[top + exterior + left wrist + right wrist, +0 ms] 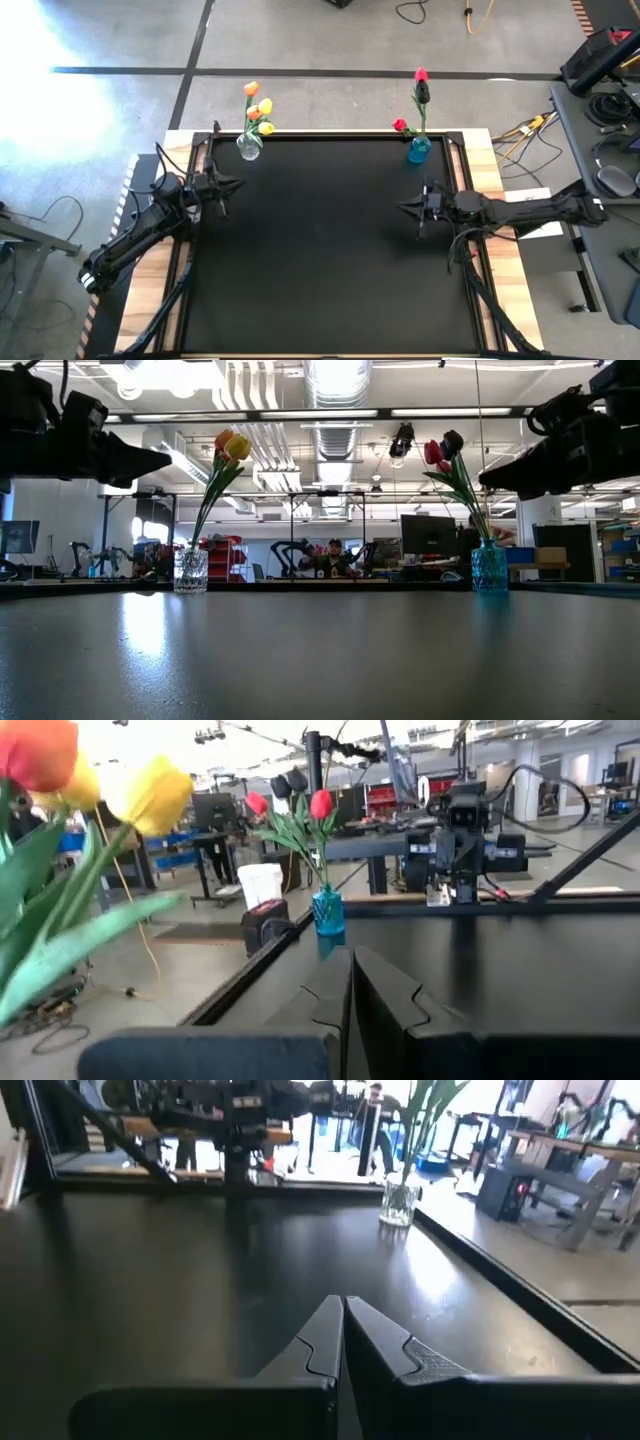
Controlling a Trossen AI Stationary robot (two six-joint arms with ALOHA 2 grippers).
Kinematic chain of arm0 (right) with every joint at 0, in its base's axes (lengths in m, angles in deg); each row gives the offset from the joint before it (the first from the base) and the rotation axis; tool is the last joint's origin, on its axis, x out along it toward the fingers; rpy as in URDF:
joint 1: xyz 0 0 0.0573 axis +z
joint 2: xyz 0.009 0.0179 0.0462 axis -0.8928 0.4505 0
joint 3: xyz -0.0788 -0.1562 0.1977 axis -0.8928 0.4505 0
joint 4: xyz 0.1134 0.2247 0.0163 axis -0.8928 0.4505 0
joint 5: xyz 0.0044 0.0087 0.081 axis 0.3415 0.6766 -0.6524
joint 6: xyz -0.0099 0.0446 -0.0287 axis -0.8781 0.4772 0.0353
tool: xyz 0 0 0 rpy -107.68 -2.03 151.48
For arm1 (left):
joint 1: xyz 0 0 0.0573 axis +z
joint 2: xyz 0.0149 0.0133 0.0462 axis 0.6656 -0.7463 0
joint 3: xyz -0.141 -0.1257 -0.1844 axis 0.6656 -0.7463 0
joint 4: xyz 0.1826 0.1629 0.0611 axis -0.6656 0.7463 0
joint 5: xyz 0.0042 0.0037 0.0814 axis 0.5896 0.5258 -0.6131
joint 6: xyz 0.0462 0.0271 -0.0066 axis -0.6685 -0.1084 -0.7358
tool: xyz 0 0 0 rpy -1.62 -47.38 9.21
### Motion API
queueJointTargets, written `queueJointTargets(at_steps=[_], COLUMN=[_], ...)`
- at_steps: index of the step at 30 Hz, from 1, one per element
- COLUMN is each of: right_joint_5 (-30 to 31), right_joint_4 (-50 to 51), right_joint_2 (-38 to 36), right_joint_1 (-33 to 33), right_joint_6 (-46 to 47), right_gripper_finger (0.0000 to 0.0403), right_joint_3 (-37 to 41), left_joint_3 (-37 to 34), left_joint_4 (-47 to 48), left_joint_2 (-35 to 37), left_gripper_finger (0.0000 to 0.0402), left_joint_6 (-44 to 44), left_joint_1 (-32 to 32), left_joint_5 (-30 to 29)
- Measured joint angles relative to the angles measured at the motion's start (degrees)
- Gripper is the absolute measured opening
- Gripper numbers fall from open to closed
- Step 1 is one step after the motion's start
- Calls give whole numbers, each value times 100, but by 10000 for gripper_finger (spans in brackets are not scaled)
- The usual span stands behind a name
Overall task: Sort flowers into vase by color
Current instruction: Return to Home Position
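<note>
Orange and yellow tulips sat in clear vase at far-left corner of table. Red, pink and dark tulips sat in blue vase at far-right. Sort looked done. Left gripper and right gripper were clenched on nothing, well apart at the sides, likely parked clear of stems.

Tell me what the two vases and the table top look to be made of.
Clear vase: probably glass, glossy; see-through, with a patterned wall. Blue vase: likely tinted glass, perhaps plastic; translucent teal, similarly patterned. Table top: smooth black sheet, semi-matte, material unclear; ceiling lights reflect only as soft blurs.
</note>
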Motion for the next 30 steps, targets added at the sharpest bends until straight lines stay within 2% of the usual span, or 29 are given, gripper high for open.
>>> queueJointTargets(at_steps=[8,13,18,21,24,27,30], right_joint_5=[98,142,-79,206,875,1469,1526], right_joint_4=[127,982,1322,1101,733,778,950], right_joint_2=[-865,-1968,-2000,-2014,-1986,-2002,-1971], right_joint_1=[1,0,2,0,0,-2,-2], right_joint_6=[-213,-376,-224,-255,-556,-882,-881], right_gripper_finger=[9,9,9,9,9,9,9], right_joint_3=[0,2,4,4,4,7,7], left_joint_3=[0,-2,-2,-2,-2,-2,-2], left_joint_4=[75,54,28,33,85,89,92], left_joint_2=[0,0,-2,-20,-33,-121,-201], left_gripper_finger=[0,0,0,0,0,0,0], left_joint_6=[290,485,534,480,487,578,552], left_joint_1=[0,0,1,1,0,0,0], left_joint_5=[109,151,102,58,45,42,42])
